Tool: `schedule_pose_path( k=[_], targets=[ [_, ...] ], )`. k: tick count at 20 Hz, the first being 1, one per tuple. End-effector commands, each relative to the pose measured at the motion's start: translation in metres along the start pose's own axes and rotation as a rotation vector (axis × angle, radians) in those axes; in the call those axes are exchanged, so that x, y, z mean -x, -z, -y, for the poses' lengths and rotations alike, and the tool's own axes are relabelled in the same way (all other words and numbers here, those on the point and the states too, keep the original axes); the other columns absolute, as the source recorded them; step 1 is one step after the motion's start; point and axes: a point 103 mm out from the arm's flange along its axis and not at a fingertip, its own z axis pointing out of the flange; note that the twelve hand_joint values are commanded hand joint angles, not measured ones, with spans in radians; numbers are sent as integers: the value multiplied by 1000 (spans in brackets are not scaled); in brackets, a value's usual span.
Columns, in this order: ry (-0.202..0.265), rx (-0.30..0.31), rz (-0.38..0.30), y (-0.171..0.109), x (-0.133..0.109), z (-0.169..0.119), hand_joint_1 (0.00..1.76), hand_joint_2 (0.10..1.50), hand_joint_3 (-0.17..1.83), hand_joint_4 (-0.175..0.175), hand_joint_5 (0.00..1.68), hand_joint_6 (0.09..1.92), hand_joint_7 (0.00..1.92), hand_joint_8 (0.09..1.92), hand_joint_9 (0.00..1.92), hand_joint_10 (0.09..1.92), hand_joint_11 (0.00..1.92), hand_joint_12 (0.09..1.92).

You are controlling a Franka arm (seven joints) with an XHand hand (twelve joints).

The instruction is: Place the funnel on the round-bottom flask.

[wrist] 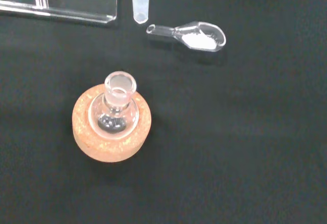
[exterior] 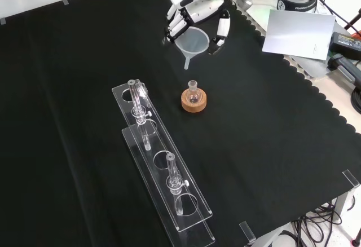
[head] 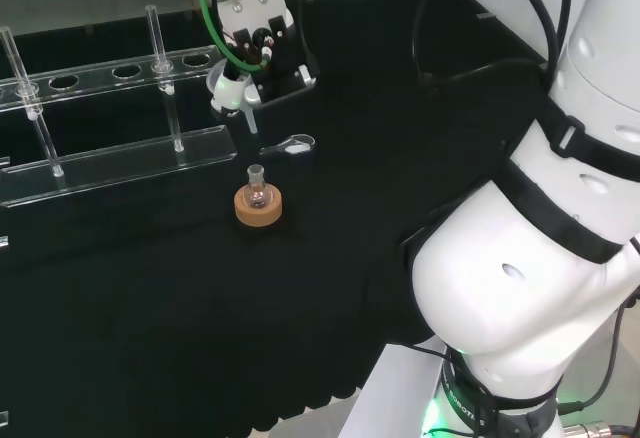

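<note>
1. Fingers (exterior: 179, 20) of the hand (exterior: 194, 7) curl round the rim of the clear funnel (exterior: 192, 39), holding it in the air with its stem pointing down, so the spout is ready to drop into an opening.
2. Below and short of it in the front view, the round-bottom flask (exterior: 193, 93) sits upright in its cork ring (exterior: 194, 102); the ring keeps the round base from rolling and the neck facing up.
3. In the wrist view the funnel's stem tip (wrist: 140, 1) lies apart from the flask's open neck (wrist: 120, 83), so the two are not yet lined up, I judge.
4. A small glass scoop (wrist: 196, 35) with white powder lies on the black cloth (exterior: 271, 145) near the flask, clear of the path.
5. The acrylic tube rack (exterior: 161, 162) stands well apart from the flask in the front view.
6. Next the stem needs centring over the neck, then lowering.
</note>
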Motion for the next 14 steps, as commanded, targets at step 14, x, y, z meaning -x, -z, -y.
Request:
schedule_pose_path(
  k=[14],
  targets=[
    [17,-47,-44,-42,-6,-9,732,715,612,-90,460,87,497,795,889,641,608,1258]
  ],
)
